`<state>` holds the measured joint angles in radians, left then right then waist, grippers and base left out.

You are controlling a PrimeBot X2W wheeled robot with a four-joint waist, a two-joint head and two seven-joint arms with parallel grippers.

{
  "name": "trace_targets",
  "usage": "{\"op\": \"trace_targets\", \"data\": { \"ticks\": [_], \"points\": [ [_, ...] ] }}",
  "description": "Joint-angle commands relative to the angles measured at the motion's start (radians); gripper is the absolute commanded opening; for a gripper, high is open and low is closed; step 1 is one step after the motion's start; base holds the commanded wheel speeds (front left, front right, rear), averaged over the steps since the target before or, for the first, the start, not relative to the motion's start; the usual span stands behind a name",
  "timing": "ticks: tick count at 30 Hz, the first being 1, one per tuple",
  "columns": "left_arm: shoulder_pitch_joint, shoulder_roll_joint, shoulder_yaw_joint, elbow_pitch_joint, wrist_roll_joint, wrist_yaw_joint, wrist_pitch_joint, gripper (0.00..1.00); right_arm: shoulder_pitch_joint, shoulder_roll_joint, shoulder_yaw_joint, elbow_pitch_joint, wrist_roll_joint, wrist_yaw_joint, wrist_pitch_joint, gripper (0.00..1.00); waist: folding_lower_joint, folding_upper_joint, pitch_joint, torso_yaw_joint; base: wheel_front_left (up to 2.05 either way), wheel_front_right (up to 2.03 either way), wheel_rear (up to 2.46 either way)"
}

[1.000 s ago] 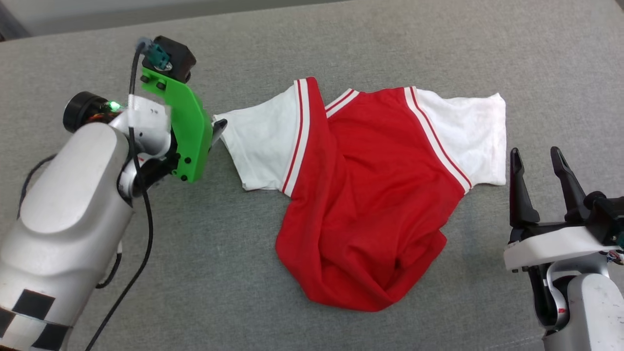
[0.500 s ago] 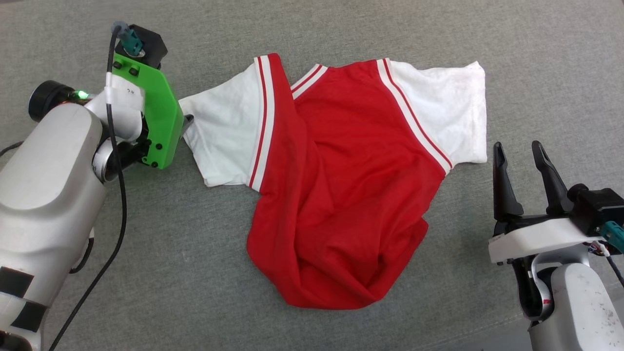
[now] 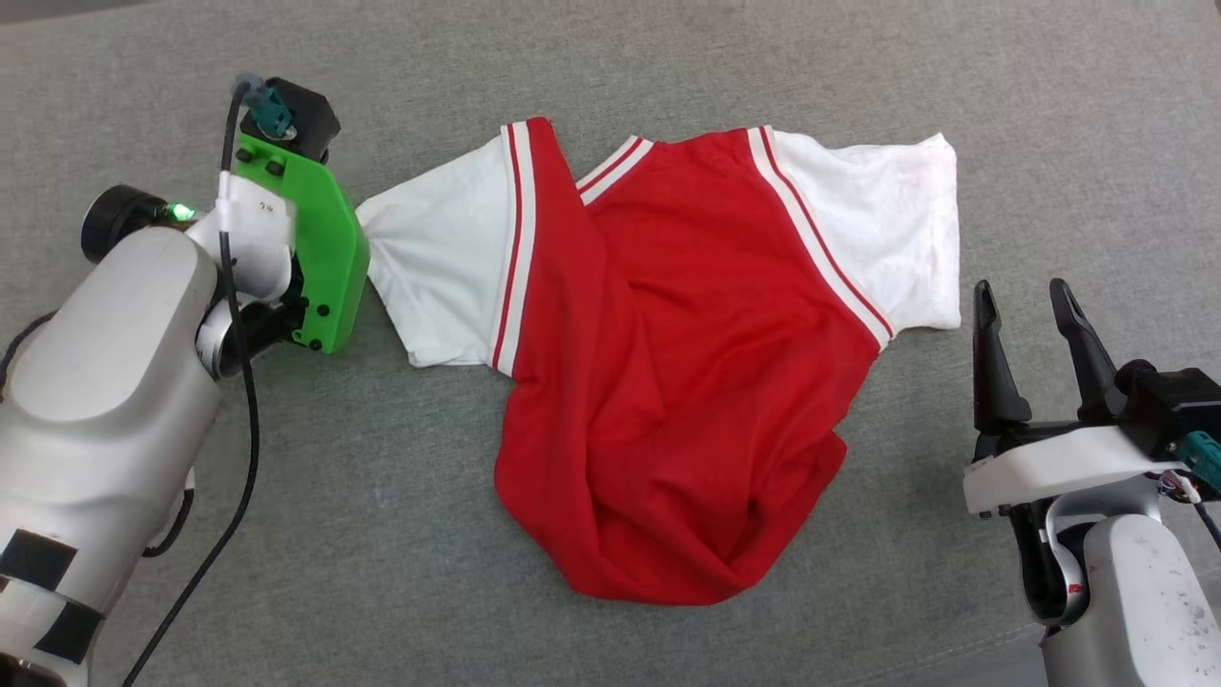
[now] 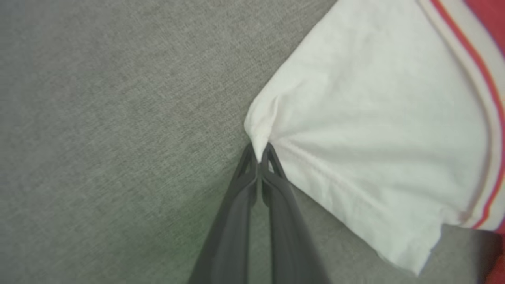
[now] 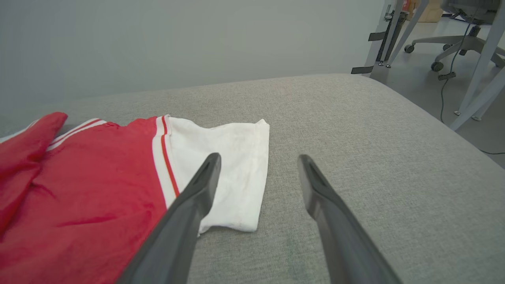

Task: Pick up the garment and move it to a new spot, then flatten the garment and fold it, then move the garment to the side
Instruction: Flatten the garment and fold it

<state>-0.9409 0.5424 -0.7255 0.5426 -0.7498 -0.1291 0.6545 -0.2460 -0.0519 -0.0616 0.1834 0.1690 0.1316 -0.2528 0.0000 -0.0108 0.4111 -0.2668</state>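
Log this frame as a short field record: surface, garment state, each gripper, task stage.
surface: grey fabric surface
garment: red and white garment, crumpled, lower part bunched, sleeves spread to either side
left gripper: left gripper shut on a corner of the white sleeve on the robot's left
right gripper: right gripper open, holding nothing, near the other sleeve
stage: grasp made; garment lies on the surface, not flattened or folded
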Motion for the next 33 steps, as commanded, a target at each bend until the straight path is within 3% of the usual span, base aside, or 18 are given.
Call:
{"op": "trace_targets", "data": {
  "ticks": [1, 6, 11, 18, 24, 25, 30, 33],
  "points": [
    [0.042, 0.01, 0.001, 0.019, -0.013, -0.001, -0.018, 0.0, -0.008, 0.002, -0.005, 0.001, -0.012, -0.001, -0.009, 1.0, 0.0, 0.0108, -0.026, 0.025, 0.0, 0.0, 0.0],
    [0.064, 0.016, 0.041, -0.019, -0.043, -0.001, -0.101, 0.0, -0.003, -0.013, -0.019, -0.005, -0.039, -0.001, 0.023, 1.0, 0.0, 0.0108, -0.068, 0.074, 0.0, 0.0, 0.0],
    [0.113, 0.055, 0.075, -0.12, -0.068, 0.012, -0.147, 0.0, 0.004, -0.069, -0.014, -0.029, -0.045, -0.001, 0.126, 1.0, 0.0, 0.0108, -0.105, 0.142, 0.0, 0.0, 0.0],
    [0.241, 0.127, 0.105, -0.376, -0.101, 0.078, -0.15, 0.0, -0.027, -0.191, 0.047, -0.092, 0.031, -0.001, 0.482, 1.0, 0.0, 0.0108, -0.108, 0.23, 0.0, 0.0, 0.0],
    [0.359, 0.197, 0.128, -0.632, -0.12, 0.163, -0.133, 0.0, -0.099, -0.283, -0.002, -0.133, 0.099, -0.001, 0.855, 1.0, 0.0, 0.0108, -0.077, 0.289, 0.0, 0.0, 0.0],
    [0.395, 0.214, 0.132, -0.73, -0.126, 0.194, -0.125, 0.0, -0.142, -0.308, -0.039, -0.139, 0.099, -0.001, 0.983, 1.0, 0.0, 0.0108, -0.056, 0.313, 0.0, 0.0, 0.0],
    [0.423, 0.229, 0.134, -0.837, -0.114, 0.227, -0.127, 0.0, -0.223, -0.32, -0.105, -0.101, 0.081, -0.001, 1.149, 1.0, 0.0, 0.0108, -0.015, 0.344, 0.0, 0.0, 0.0],
    [0.426, 0.226, 0.139, -0.871, -0.105, 0.235, -0.144, 0.0, -0.277, -0.329, -0.147, -0.064, 0.064, -0.001, 1.188, 1.0, 0.0, 0.0108, 0.009, 0.359, 0.0, 0.0, 0.0]
  ]
}}
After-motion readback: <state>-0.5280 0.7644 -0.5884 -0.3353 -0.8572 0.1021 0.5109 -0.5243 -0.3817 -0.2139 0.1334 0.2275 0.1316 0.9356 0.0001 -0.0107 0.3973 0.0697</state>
